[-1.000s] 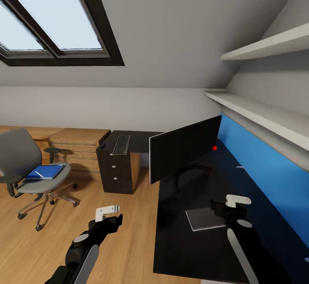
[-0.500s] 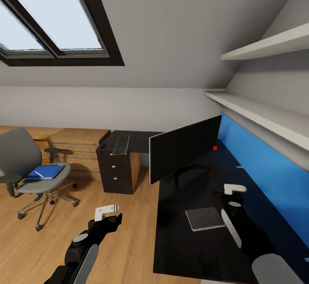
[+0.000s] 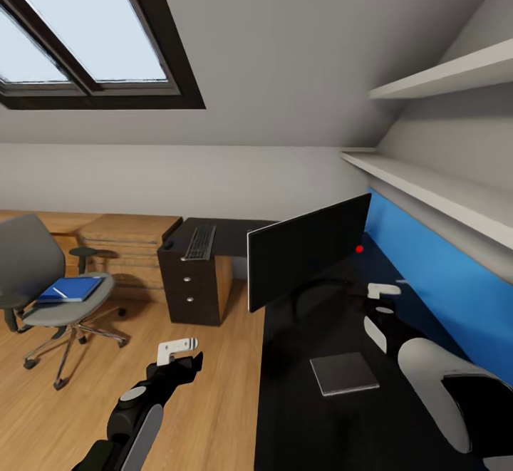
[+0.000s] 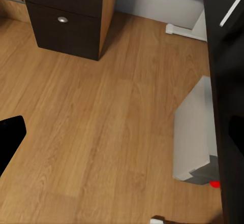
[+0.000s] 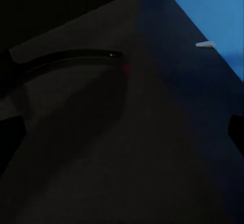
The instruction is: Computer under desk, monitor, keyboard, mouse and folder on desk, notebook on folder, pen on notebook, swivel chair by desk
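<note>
1. Reach has lengthened: right gripper (image 3: 383,298) has slid along the counter (image 3: 320,421) past a grey pad (image 3: 344,373); its opening I cannot tell.
2. Left gripper (image 3: 178,357) hangs over floor, spread unclear.
3. Monitor (image 3: 308,250) stands just ahead, probably the next target.
4. Keyboard (image 3: 201,241) lies beyond; folder (image 3: 69,289) waits on the swivel chair (image 3: 43,293).

Both arms are built of glossy black segments with rounded pale grey shells and small grey joint discs, the left gripper (image 3: 178,352) topped by a white block above black fingers (image 3: 191,368), the right gripper (image 3: 382,294) likewise white-capped on a black wrist.
</note>
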Available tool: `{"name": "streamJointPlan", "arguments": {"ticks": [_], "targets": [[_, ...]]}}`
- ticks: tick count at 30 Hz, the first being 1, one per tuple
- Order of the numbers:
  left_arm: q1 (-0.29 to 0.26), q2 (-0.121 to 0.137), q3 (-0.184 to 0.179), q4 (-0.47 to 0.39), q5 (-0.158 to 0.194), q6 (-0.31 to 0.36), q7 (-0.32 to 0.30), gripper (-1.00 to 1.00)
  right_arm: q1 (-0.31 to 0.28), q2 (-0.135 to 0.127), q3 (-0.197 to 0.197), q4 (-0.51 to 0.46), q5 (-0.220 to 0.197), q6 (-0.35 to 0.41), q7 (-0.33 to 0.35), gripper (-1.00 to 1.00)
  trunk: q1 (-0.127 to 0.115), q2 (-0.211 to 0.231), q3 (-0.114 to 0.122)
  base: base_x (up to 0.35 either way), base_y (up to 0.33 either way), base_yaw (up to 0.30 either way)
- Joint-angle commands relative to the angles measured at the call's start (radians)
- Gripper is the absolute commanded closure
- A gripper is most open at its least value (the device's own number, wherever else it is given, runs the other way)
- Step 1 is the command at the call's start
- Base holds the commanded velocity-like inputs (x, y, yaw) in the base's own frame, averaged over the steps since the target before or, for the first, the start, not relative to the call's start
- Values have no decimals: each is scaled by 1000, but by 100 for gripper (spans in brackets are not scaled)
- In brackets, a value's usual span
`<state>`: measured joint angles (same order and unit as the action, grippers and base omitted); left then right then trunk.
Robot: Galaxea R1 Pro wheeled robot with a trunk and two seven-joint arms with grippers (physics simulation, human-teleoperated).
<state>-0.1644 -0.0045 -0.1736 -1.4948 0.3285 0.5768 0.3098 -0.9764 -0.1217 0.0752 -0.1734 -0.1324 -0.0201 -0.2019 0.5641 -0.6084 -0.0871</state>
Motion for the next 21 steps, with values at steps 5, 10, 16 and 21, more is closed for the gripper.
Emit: {"name": "streamJointPlan", "arguments": {"ticks": [5, 10, 16, 21], "targets": [[-1, 0, -1, -2, 11, 3, 9, -100, -16, -1, 7, 36, -11, -6, 2, -100, 1, -2, -2, 208, 0, 0], [-1, 0, -1, -2, 11, 3, 9, -100, -19, -4, 4, 45, -14, 34, 4, -100, 1, -2, -2, 61, 0, 0], [0, 0, -1, -4, 11, 2, 9, -100, -21, -3, 3, 47, -17, 146, 4, -100, 1, -2, -2, 121, 0, 0], [0, 0, -1, -47, 20, 4, 9, -100, -21, -4, 0, 43, -20, 256, 4, -100, 5, -9, -5, 23, 0, 0]]}}
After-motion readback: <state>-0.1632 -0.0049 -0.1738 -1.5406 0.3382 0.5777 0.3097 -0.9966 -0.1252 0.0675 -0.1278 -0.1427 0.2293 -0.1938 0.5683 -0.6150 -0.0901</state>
